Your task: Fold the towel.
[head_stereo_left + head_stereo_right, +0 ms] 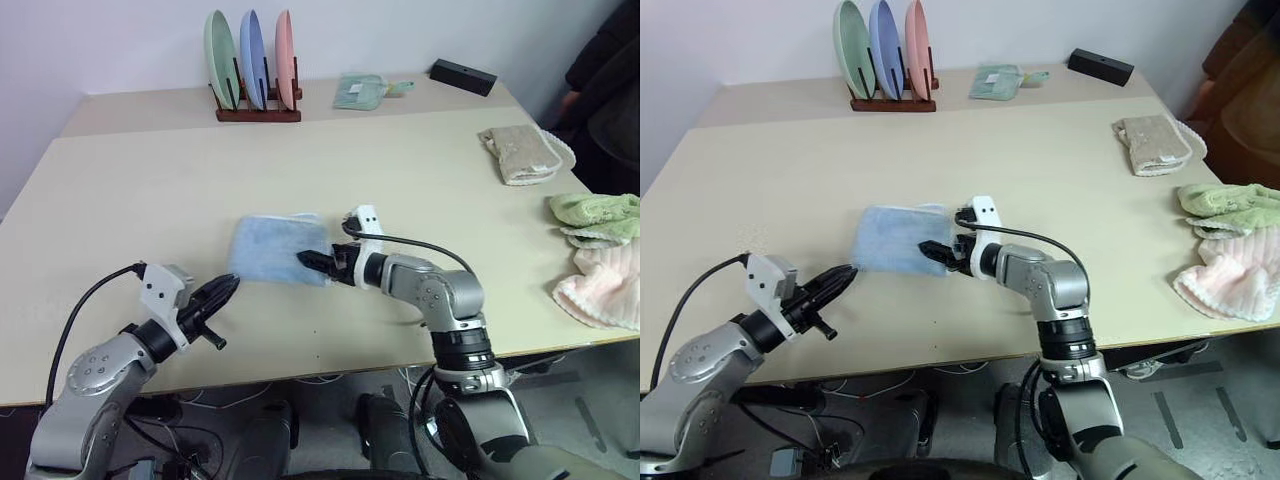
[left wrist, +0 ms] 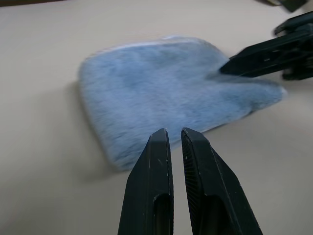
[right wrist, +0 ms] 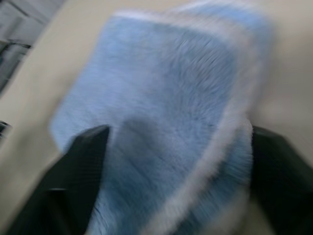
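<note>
With the towel (image 1: 272,249) lying folded on the tabletop (image 1: 150,190), the right gripper (image 1: 318,261) — jaws wide over its near edge — should close on the folded layers, the left gripper (image 1: 222,290) pinched shut and apart.

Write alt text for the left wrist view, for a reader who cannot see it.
A folded light blue towel lies flat on a beige table, just beyond the left gripper, whose two black fingers stand nearly closed and clear of the cloth. On the towel's far side, the right gripper rests its dark tip on the towel's edge.
</note>
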